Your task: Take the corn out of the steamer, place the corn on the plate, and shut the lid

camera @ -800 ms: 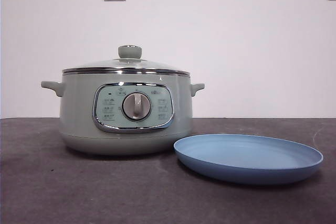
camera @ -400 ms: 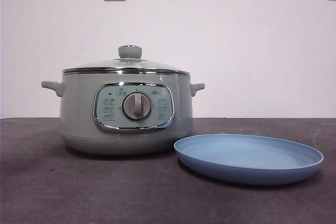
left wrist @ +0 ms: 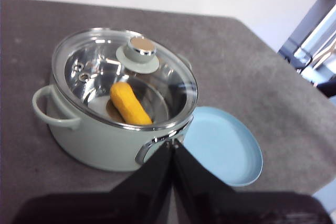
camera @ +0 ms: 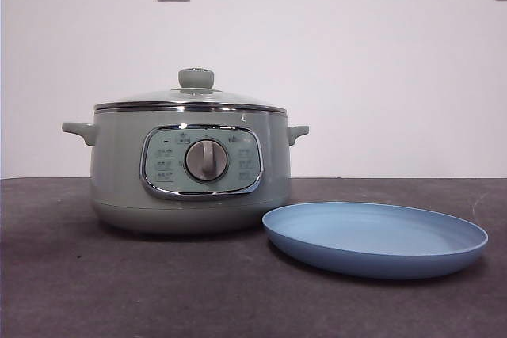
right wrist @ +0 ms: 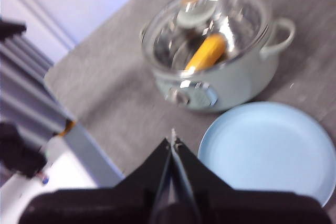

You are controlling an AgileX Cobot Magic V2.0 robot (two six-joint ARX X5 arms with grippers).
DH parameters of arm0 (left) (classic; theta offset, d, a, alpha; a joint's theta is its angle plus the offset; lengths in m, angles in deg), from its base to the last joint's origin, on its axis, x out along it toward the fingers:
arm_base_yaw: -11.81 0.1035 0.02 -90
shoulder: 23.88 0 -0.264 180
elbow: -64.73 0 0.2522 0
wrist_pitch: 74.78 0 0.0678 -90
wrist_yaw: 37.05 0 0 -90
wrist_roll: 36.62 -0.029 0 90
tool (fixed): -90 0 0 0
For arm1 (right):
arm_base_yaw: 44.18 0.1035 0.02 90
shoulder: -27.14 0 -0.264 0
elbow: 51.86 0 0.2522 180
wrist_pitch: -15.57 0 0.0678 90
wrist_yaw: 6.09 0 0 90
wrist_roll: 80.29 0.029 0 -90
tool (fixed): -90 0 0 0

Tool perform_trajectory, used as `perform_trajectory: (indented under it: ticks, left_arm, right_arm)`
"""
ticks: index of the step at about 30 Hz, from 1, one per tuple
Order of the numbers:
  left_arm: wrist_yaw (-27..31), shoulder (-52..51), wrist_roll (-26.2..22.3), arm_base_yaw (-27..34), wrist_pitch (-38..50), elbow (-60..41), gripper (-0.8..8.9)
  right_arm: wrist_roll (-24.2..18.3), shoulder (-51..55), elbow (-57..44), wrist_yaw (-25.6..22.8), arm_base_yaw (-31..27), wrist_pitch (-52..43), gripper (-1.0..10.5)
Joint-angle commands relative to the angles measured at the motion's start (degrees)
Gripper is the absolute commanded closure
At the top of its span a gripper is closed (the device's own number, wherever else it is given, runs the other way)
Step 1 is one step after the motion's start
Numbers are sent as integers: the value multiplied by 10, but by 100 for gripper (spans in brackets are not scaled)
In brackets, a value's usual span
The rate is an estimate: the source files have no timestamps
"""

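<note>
Dark grey table (camera: 71, 290), speckled, running back to a white wall. On it, toward the left half and set back from the front edge: the steamer (camera: 119, 172), pale sage-green, upright, control panel and silver dial (camera: 206, 161) facing the front edge, a small handle at each side. Just beside it on the right and nearer the front edge: the plate (camera: 444, 255), light blue, shallow, bare, rim almost touching the pot's base. Seated on the pot's rim: the lid (camera: 142, 99), clear glass with chrome edge, pale green knob on top. Inside the pot, seen through the glass from above: the corn (left wrist: 128, 103), yellow-orange, lying on the pot's floor. Held high above the table, well apart from everything: left gripper (left wrist: 171, 145), jaws pressed together on nothing; right gripper (right wrist: 172, 139), jaws likewise together and empty.
</note>
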Motion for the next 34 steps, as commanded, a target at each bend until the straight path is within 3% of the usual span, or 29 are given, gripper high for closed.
perform_trajectory:
  ticks: [1,6,8,10,12,17,24,34]
  left_arm:
    - [-3,1,-23,0,-4,6,818]
    - [-3,1,-16,0,-5,6,775]
    - [-3,1,-16,0,-7,6,627]
    - [-3,1,-16,0,-8,6,382]
    - [-3,1,-16,0,-8,6,269]
    - [-15,3,-17,0,1,6,274]
    - [-16,39,-16,0,82,6,274]
    - [-9,195,-17,-50,214,49,275]
  right_arm:
    - [-27,-3,1,0,7,5,957]
    - [-27,-3,1,0,7,5,882]
    - [-25,-3,1,0,7,5,740]
    - [-16,-3,1,-2,7,5,530]
    - [-16,-3,1,-4,7,5,392]
    - [-16,-3,1,-4,7,4,378]
    - [-16,-3,1,-4,7,4,378]
    - [-16,-3,1,-34,8,3,379]
